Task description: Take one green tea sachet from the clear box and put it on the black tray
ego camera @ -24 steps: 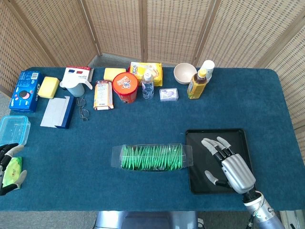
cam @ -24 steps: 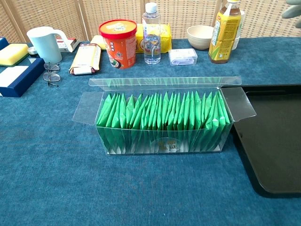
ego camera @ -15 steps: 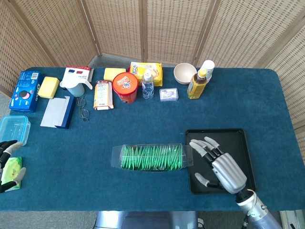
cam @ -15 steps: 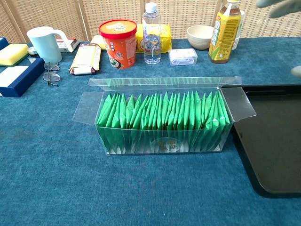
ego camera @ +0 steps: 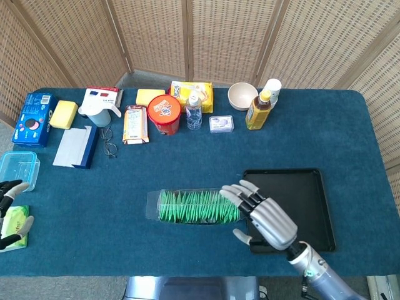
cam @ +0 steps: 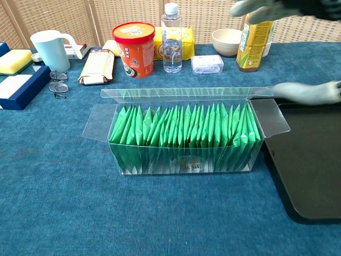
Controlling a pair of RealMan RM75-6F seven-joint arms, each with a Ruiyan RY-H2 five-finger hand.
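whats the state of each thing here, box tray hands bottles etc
clear box: flaps open, full of upright green sachets
black tray: bare, no sachet on it
right hand: open, fingers spread above the box's right end
left hand: at the table's left edge, fingers apart, nothing visibly gripped
water bottle: upright, capped
yellow bottle: upright
red tub: lid on
bowl: upright

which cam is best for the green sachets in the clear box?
Chest view: the green tea sachets stand in a row seen side-on through the clear plastic box, flaps open. Head view shows only their top edges, the right hand open over the box's right end.
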